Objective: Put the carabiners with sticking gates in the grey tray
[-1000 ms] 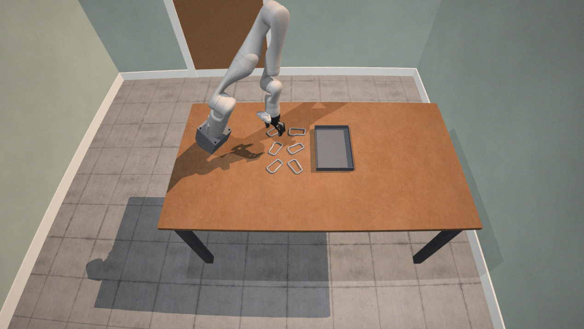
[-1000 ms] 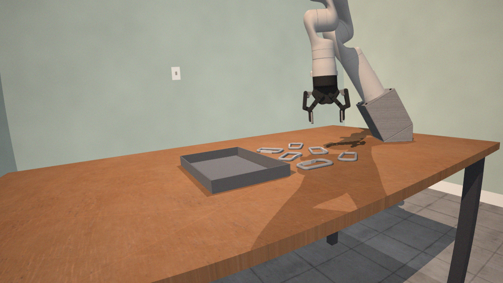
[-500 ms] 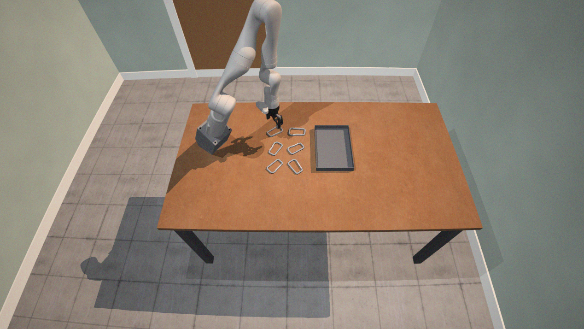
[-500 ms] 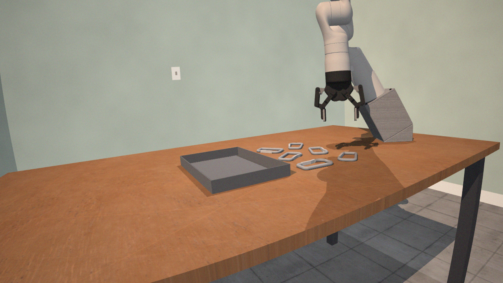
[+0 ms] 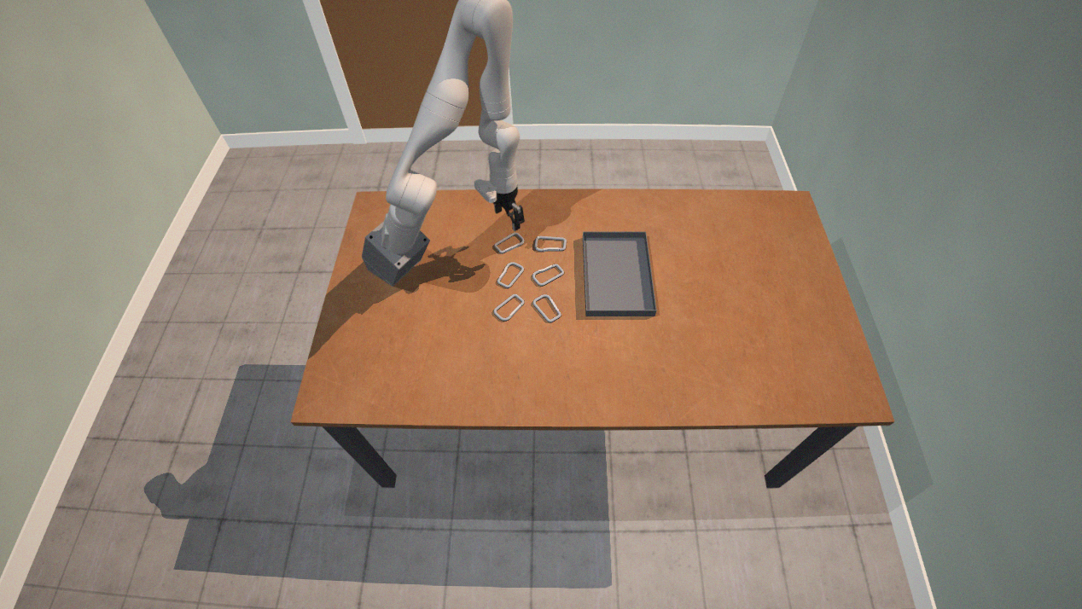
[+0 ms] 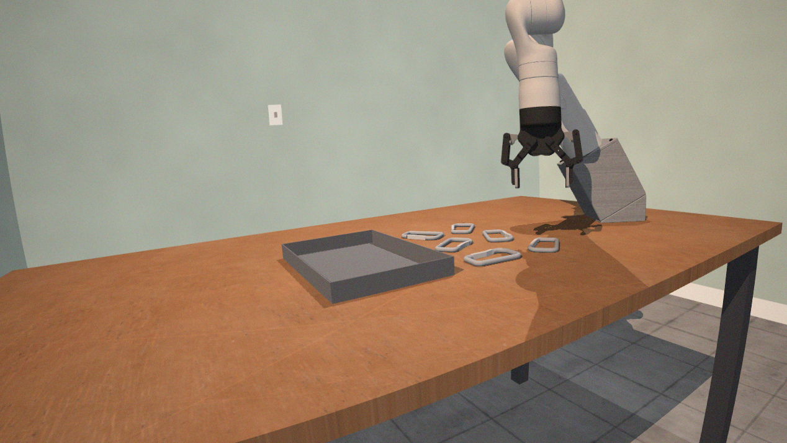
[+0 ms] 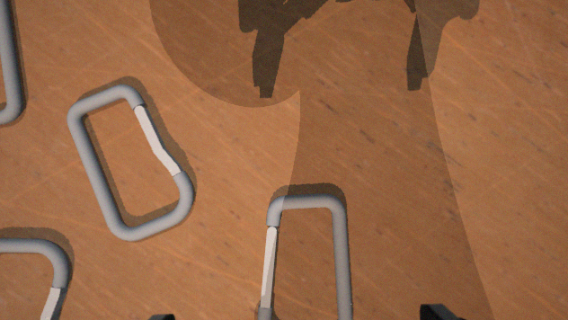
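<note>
1. Gripper is seen wide open w/ nothing between the fingers; it is held above the table, pointing down, at the far end of the carabiner group near the arm's base.
2. Six grey carabiners are laid flat on the table in 2 columns x 3 rows, all outside the tray, just beside its long side on the arm's side.
3. Top view, column nearer the base: carabiner A, carabiner B, carabiner C.
4. Column nearer the tray: carabiner D, carabiner E, carabiner F.
5. Grey tray is seen rectangular, low-walled, w/ no carabiner inside; it is set apart from the carabiners, not touching them.
6. Wrist view: one whole carabiner is shown at left-centre, its lighter gate kinked inward along the right side.
7. A second carabiner is cut by the bottom edge; its pale gate is on the left side and lies in line w/ the frame.
8. Parts of 2 more carabiners are visible at the left edge; gate state can't be told for these.
9. Dark fingertips are just visible at the bottom edge of the wrist view, well apart.
10. The gripper's shadow is cast on the table at the top of the wrist view.
11. No carabiner is touched by the gripper.
</note>
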